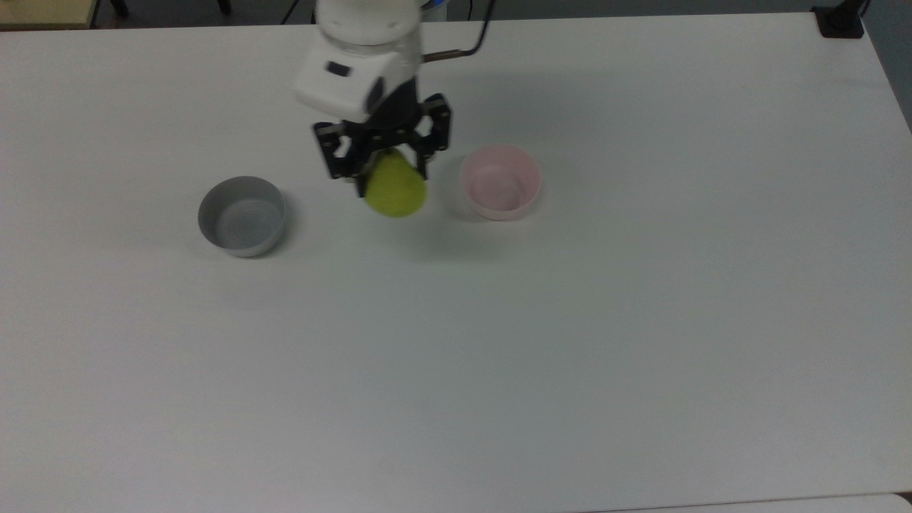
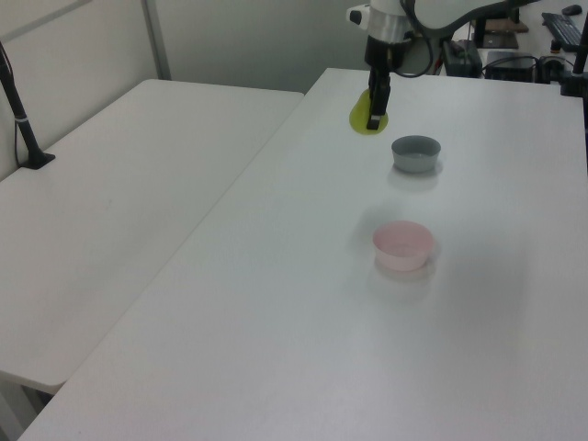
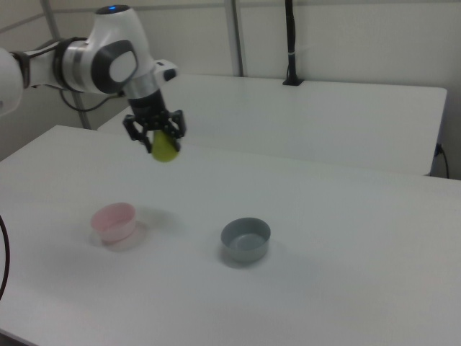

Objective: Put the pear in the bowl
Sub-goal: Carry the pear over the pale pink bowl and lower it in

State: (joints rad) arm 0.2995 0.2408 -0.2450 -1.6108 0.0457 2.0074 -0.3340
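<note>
Gripper (image 1: 388, 167) is closed on the pear (image 1: 395, 191), high above the tabletop (image 1: 570, 342) between the grey bowl (image 1: 241, 216) and the pink bowl (image 1: 500, 182). You are in transport; next, I think, lower between the bowls, release.

Top view looks steeply down on the table (image 1: 641, 320); left and right views face it obliquely from opposite ends
</note>
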